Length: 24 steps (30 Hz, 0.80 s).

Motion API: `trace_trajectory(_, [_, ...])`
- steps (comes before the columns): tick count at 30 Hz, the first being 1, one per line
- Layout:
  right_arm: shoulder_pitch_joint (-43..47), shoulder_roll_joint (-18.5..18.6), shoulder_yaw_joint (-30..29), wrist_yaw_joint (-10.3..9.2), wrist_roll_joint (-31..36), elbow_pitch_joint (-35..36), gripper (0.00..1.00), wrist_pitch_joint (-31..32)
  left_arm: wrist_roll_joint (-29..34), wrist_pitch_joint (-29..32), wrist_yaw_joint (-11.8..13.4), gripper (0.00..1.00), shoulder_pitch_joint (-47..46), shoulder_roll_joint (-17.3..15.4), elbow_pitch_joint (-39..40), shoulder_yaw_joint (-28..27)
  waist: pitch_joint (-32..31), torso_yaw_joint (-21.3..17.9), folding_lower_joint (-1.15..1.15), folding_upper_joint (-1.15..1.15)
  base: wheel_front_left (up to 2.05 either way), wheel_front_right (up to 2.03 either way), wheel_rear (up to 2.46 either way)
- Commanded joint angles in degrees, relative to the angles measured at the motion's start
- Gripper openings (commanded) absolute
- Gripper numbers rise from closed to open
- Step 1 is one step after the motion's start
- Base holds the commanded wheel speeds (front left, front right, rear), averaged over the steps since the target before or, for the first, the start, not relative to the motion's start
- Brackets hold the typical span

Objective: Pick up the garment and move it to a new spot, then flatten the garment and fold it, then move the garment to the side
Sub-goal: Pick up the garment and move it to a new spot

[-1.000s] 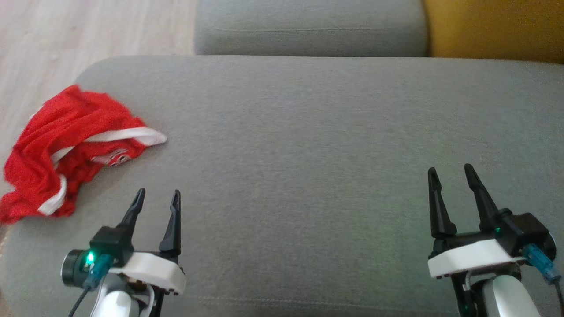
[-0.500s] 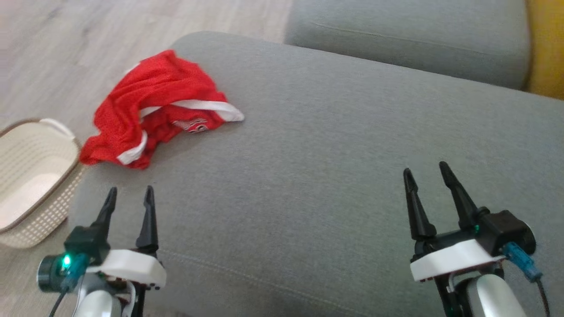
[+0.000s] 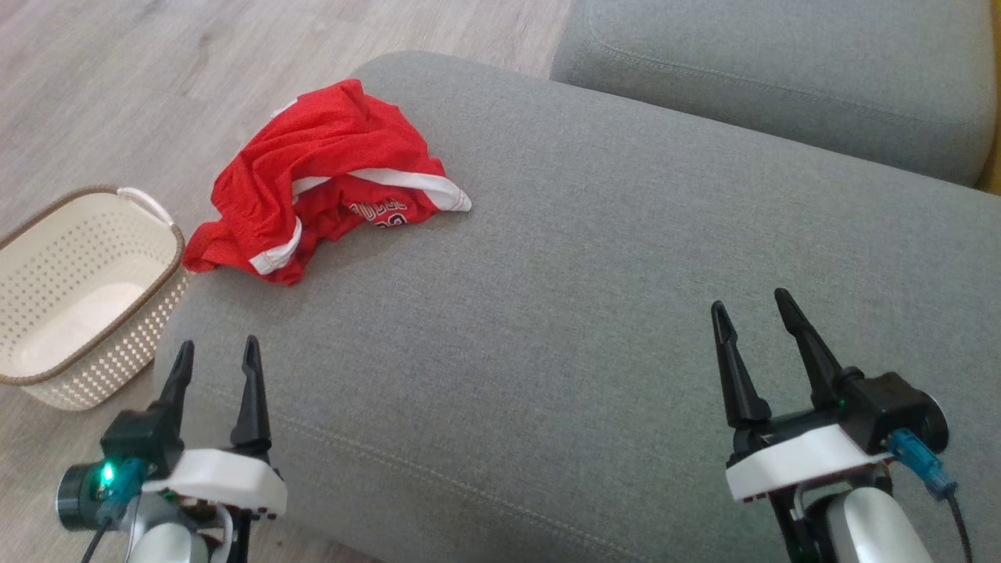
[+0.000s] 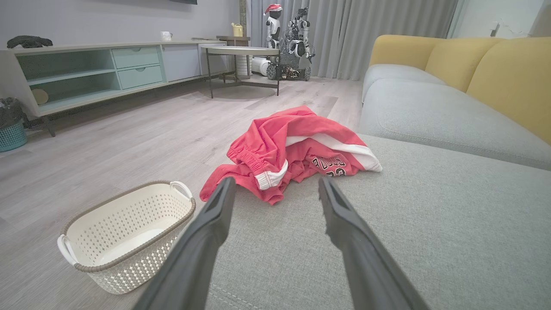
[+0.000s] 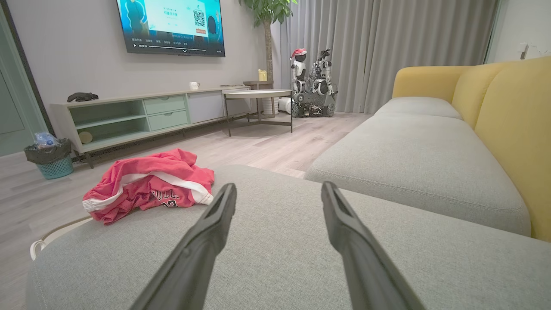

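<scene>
Crumpled red basketball shorts (image 3: 328, 176) at sofa cushion (image 3: 594, 313) corner; left hand (image 3: 218, 342) and right hand (image 3: 748, 300) wide open, empty, poised for pickup.

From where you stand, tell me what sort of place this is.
Most likely a home living room. A grey-cushioned sofa with yellow backrests faces a wall-mounted flat television, and a long pale-green low cabinet stands beneath the television on a wood-look floor.
</scene>
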<state>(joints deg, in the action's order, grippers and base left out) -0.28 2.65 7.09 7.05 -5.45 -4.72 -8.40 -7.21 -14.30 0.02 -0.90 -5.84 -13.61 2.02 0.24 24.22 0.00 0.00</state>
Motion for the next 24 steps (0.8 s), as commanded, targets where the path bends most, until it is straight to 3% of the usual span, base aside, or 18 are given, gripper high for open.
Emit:
trace_trajectory(1, [-1.09,0.23,1.13,0.44,0.43,2.09,1.0,0.13,0.37,-0.7,-0.01,1.0,-2.11,-0.34,1.91,-2.0,0.02,0.1,0.0,0.0,0.0,0.0,0.0])
trace_trajectory(8, [-1.15,0.23,1.32,0.44,0.74,2.2,1.0,0.38,0.23,-0.7,-0.55,1.0,-2.63,-0.08,1.73,-2.39,0.41,0.21,0.0,0.0,0.0,0.0,0.0])
trace_trajectory(15, [-3.32,0.24,2.18,0.44,2.35,3.35,1.0,1.69,-0.82,-0.7,-0.94,1.0,-5.73,-0.24,1.38,-4.0,3.84,-2.2,0.0,0.0,0.0,0.0,0.0])
trace_trajectory(24, [-6.94,2.04,1.67,0.44,4.75,7.83,1.0,4.85,-3.3,-0.7,-2.58,1.0,-20.22,-2.73,-6.14,-6.68,14.35,-7.29,0.0,0.0,0.0,0.0,0.0])
